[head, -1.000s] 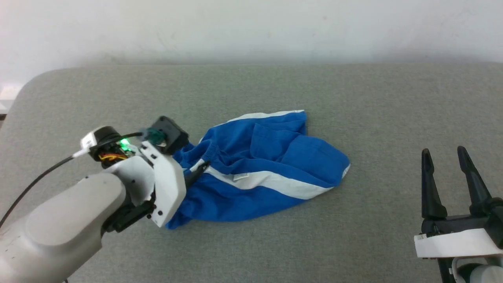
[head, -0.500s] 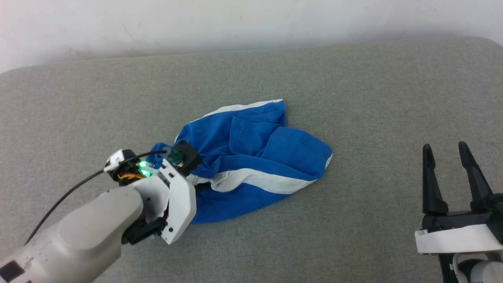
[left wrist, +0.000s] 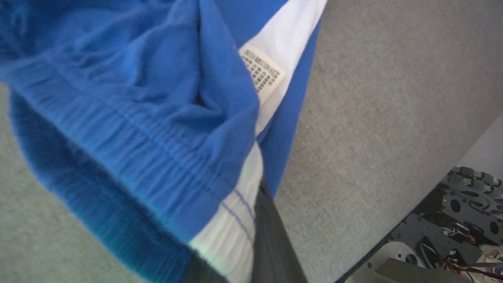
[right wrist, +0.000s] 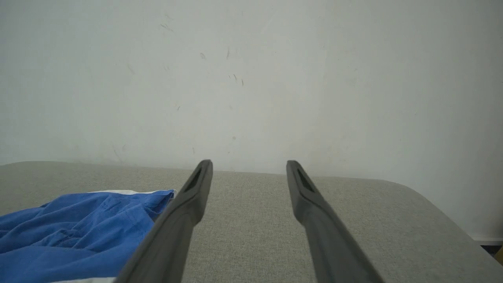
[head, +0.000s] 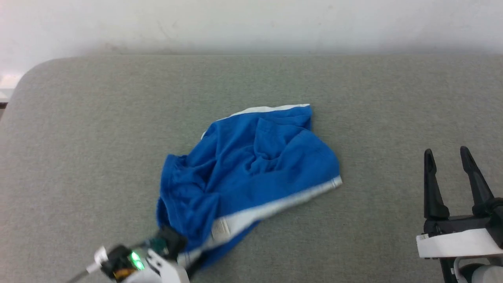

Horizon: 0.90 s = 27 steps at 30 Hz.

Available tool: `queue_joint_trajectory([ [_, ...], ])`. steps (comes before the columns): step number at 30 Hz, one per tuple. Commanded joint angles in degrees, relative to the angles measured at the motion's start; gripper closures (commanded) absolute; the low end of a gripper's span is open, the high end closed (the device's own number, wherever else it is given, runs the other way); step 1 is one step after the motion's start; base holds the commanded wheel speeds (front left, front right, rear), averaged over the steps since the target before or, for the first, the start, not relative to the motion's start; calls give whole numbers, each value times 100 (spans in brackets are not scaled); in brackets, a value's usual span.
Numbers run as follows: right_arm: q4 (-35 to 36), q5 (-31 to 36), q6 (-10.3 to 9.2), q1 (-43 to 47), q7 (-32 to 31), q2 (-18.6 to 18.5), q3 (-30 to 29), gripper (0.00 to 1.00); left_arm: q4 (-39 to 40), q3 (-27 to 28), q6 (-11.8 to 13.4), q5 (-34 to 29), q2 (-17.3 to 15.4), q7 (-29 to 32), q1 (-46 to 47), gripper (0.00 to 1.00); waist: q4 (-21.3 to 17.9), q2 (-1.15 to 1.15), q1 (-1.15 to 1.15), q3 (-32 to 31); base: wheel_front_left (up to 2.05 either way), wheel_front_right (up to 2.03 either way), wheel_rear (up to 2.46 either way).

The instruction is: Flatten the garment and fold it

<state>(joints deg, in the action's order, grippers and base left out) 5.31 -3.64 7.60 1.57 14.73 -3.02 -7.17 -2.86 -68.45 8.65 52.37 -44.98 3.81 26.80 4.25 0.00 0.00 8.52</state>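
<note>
The garment [head: 251,157], bright blue shorts with a white stripe, lies crumpled on the grey surface [head: 98,137]. The left arm reaches low by the near edge, and the left jaws are pinched tight on the white part of the gathered waistband. One of its dark fingers [left wrist: 271,236] pokes out from under the cloth. Most of the shorts spread out past these jaws, away from the robot. A small white tag [left wrist: 262,72] sits on the white stripe just beyond the jaws. It has rows of tiny print, too small to read. The right jaws point away from the robot toward the pale wall [right wrist: 251,78]. They are wide open and hold nothing. The shorts lie well off to their left, not touching.
</note>
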Motion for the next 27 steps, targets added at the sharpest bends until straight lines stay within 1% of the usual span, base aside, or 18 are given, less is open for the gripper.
queue_joint_trajectory([
  [1, 8, 55, -11, 49, 27, 14, 23, 0, -69, -145, 50, 21, 183, -26, -306, 100, 194, 0, 0, -39, 0, 0, 0],
  [2, 4, 66, -11, 50, 27, 14, 15, 0, -135, -180, 28, 76, 308, -35, -414, 95, 249, 0, 0, -63, 0, 0, 0],
  [3, -2, 79, -11, 55, 27, 14, 11, 0, -228, -203, 24, 82, 423, -71, -477, 0, 298, 0, 0, -91, 0, 0, 0],
  [6, -15, 223, -11, 38, 27, 14, 60, 0, -435, -169, 108, -3, 684, -359, -530, 0, 403, 0, 0, -204, 0, 0, 0],
  [8, 2, 351, -11, -6, 27, 14, 47, 0, -414, 0, 187, -29, 741, -706, -515, 0, 457, 0, 0, -288, 0, 0, 0],
  [11, 56, 643, -11, -151, 27, 5, 43, 0, -125, 265, 340, -143, 655, -1216, -460, 0, 501, 0, 0, -382, 0, 0, 0],
  [12, 56, 643, -11, -151, 27, 5, 43, 0, -125, 265, 340, -143, 655, -1216, -460, 0, 501, 0, 0, -382, 0, 0, 0],
  [15, 84, 792, -11, -387, 27, -181, 96, 0, 281, 608, 636, -272, 489, -1598, -400, 0, 525, 0, 0, -423, 0, 0, 0],
  [18, -1, 798, -11, -634, 27, -510, 342, 0, 557, 1061, 1167, -543, 409, -1811, -388, 0, 521, 0, 0, -430, 0, 0, 0],
  [21, -359, 699, -11, -867, 27, -979, 859, 0, 668, 1512, 1779, -998, 486, -1871, -467, 0, 498, 0, 0, -403, 0, 0, 0],
  [23, -726, 555, -11, -1068, 27, -1352, 1312, 0, 769, 1845, 2171, -1526, 616, -1876, -536, 0, 479, 0, 0, -367, 0, 0, 0],
  [25, -1211, 294, -11, -1312, -18, -1728, 1840, 0, 886, 2229, 2562, -2058, 815, -1878, -686, 0, 474, 0, 0, -333, 0, 0, 0],
  [26, -1422, 115, -11, -1476, -153, -1919, 2176, 0, 953, 2404, 2718, -2313, 917, -1878, -781, 0, 471, 0, 0, -314, 0, 0, 0],
  [27, -1594, -84, -11, -1658, -333, -2108, 2508, 0, 1022, 2598, 2813, -2519, 1034, -1878, -886, 0, 471, 0, 0, -289, 0, 0, 0],
])
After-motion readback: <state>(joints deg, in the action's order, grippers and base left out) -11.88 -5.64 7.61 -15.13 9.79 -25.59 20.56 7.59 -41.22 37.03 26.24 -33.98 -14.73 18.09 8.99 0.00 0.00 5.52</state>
